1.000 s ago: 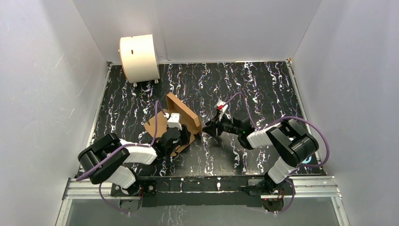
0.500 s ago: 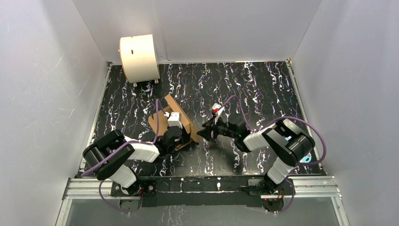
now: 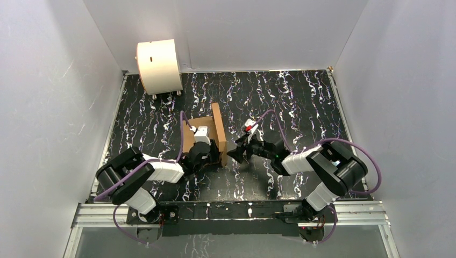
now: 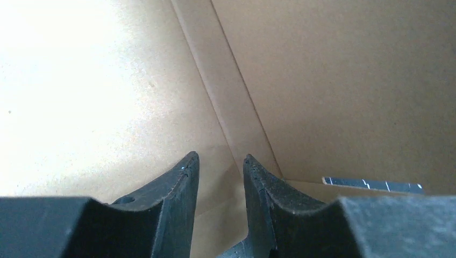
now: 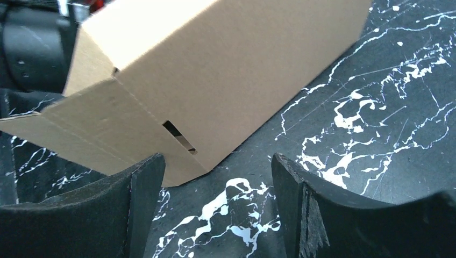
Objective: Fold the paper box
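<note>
While the paper box (image 3: 217, 134) stands half-formed on the tabletop (image 3: 301, 102), a little left of centre, your left claw (image 4: 220, 161) sits inside it. Its jaws are only narrowly parted, with nothing seen pinched between them. Your right claw (image 5: 218, 158) hangs wide open and empty just beside the box's right wall, near the corner with the slot (image 5: 180, 137).

Judging from this, the raised walls are not yet locked, so they may spring flat. A push from the right could slide or tip the light box, or crumple that corner flap.

Open tabletop lies to the right and behind. The white drum (image 3: 158, 65) stands well apart at the back left. Pale enclosure walls (image 3: 54, 107) close both sides.
</note>
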You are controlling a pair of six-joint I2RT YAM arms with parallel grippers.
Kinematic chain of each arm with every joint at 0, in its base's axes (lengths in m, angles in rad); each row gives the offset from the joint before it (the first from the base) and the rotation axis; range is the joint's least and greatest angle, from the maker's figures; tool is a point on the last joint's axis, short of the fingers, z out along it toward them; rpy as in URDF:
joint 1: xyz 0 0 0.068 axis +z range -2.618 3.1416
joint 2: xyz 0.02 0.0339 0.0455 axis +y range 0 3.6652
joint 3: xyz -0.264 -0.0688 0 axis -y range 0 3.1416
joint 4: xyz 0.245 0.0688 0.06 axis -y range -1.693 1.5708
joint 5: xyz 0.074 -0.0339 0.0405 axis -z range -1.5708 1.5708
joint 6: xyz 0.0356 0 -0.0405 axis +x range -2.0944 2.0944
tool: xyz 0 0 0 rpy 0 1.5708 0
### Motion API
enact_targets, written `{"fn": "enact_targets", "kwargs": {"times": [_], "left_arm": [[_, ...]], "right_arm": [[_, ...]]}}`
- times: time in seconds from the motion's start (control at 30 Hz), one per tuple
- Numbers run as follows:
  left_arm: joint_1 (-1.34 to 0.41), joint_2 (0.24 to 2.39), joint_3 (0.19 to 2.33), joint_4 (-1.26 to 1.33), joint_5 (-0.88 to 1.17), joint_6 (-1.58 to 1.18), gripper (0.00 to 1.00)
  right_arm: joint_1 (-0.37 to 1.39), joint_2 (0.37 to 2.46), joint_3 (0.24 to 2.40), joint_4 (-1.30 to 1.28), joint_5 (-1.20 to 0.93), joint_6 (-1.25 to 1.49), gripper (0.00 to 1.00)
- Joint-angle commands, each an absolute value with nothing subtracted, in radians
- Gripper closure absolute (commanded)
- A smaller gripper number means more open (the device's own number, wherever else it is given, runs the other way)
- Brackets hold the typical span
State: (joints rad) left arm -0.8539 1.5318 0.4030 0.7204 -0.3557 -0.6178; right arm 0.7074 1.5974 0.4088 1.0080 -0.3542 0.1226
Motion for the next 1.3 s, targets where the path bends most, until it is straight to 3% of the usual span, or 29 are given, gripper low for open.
{"fn": "enact_targets", "kwargs": {"times": [0.0, 0.27, 0.43, 0.73, 0.97, 1.27], "left_arm": [[-0.85, 1.516, 0.436, 0.641, -0.346, -0.626, 0.66], [-0.85, 1.57, 0.462, 0.645, -0.306, -0.634, 0.67], [-0.844, 1.542, 0.468, 0.615, -0.318, -0.626, 0.66], [-0.731, 1.337, 0.465, 0.456, -0.228, -0.644, 0.57], [-0.487, 1.212, 0.515, 0.397, 0.072, -0.738, 0.47], [-0.342, 1.365, 0.665, 0.588, 0.432, -0.947, 0.42]], "right_arm": [[0.711, 1.536, 0.419, 0.953, -0.417, 0.064, 0.18], [0.712, 1.594, 0.435, 1.057, -0.442, 0.133, 0.18], [0.712, 1.536, 0.386, 1.041, -0.353, 0.136, 0.16], [0.716, 1.289, 0.42, 0.689, -0.227, 0.165, 0.13], [0.715, 1.172, 0.482, 0.472, -0.186, 0.198, 0.1], [0.716, 1.164, 0.611, 0.323, -0.183, 0.244, 0.07]]}}
